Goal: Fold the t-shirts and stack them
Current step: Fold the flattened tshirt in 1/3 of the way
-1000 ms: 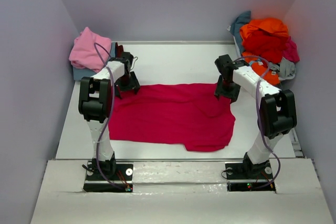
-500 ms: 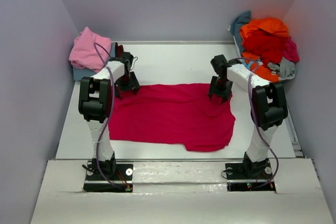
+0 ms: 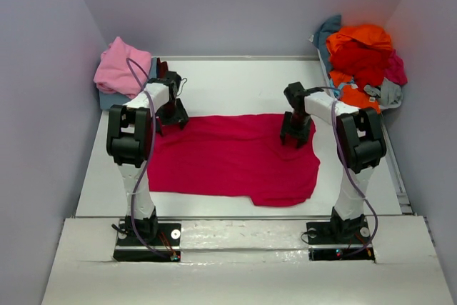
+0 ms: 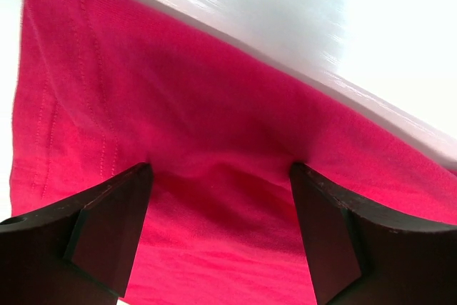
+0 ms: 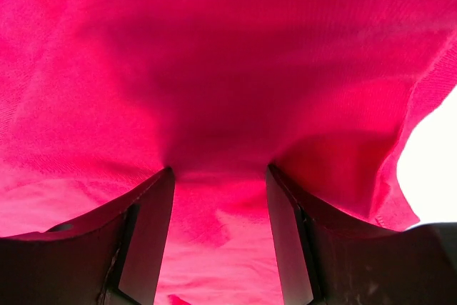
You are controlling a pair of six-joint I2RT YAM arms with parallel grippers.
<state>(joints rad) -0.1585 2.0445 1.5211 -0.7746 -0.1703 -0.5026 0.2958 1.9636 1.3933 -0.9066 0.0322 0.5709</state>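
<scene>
Well, from the top view the magenta-red t-shirt (image 3: 235, 158) lies spread flat across the middle of the table (image 3: 235, 80), one rumpled corner hanging toward my bases. My left pincer (image 3: 171, 113) sits down on its far left corner and my right pincer (image 3: 294, 137) on its far right part, a little in from the edge. A pink tee (image 3: 123, 68) lies on a blue one at the far left, and a heap of unfolded tees (image 3: 360, 51) is piled at the far right.

From the left wrist, my fingers (image 4: 107, 233) stand wide apart with their tips pressed onto the cloth just inside the hem; nothing is pinched, and bright bare table shows beyond the edge.

From the right wrist, my fingertips (image 5: 150, 226) stand apart too, but narrower, and dig into the fabric so that a soft hump rises between them. I judge that hump is not gripped yet.

I reckon this cloth is light, limp and thin: it will sag and drag, not hold shape. The place to take it is these two far corners together, pinching a raised ridge so only the layers I mean to lift come up evenly.
</scene>
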